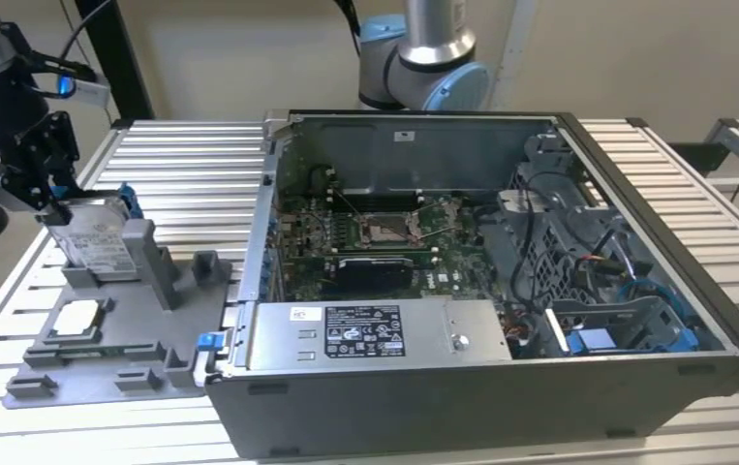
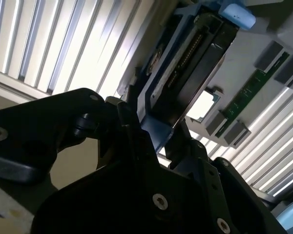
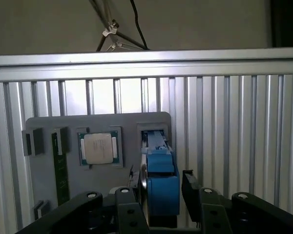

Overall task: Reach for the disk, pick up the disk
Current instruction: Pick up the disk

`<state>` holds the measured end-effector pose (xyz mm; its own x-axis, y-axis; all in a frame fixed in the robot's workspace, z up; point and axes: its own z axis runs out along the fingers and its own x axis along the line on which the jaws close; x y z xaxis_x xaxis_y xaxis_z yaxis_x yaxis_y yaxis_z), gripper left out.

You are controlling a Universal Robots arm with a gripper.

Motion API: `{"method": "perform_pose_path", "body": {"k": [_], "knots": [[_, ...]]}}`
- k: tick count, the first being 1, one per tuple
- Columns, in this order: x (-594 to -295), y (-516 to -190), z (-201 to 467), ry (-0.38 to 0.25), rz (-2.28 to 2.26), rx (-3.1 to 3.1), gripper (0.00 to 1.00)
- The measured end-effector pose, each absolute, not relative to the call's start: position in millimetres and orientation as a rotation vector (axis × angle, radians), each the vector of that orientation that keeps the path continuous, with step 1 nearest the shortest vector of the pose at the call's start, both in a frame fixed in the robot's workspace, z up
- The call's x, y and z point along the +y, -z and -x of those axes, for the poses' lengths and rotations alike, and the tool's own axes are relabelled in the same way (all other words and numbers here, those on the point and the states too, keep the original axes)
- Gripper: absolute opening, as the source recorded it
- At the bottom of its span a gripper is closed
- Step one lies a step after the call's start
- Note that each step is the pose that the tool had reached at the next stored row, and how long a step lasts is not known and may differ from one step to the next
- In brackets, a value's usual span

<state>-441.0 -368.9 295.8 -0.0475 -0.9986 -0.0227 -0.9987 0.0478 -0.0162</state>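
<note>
Hanging over the slatted tabletop (image 1: 188, 179), with the gripper (image 1: 51, 205) straddling the top edge of the disk (image 1: 93, 242). Standing on edge right beneath the gripper, leaning a little, lower edge sitting in a slot of the grey holder (image 1: 110, 366). Showing a blue rail (image 3: 161, 187) along the disk's narrow side in the first wrist view, running straight into the middle of the gripper. Stretching away from the gripper in the second wrist view, narrow side on, with a row of connector pins along it. Impossible to tell whether clamping the disk or merely flanking it. Sharing the holder with a small square chip (image 3: 100, 148), lying flat in its own pocket, near the gripper and just beside the disk. Sharing it also with a narrow green memory stick (image 3: 60, 168), farther from the gripper than the chip, on the same side. Standing right under the gripper, toward the exterior view's left, beside an open computer case (image 1: 473, 412) with its motherboard (image 1: 383, 232) facing up.
</note>
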Motion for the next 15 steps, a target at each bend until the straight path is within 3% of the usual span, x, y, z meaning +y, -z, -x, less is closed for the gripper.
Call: {"method": "perform_pose_path", "body": {"k": [15], "knots": [[-367,-279,443,-0.006,2.148,2.254,1.0]]}}
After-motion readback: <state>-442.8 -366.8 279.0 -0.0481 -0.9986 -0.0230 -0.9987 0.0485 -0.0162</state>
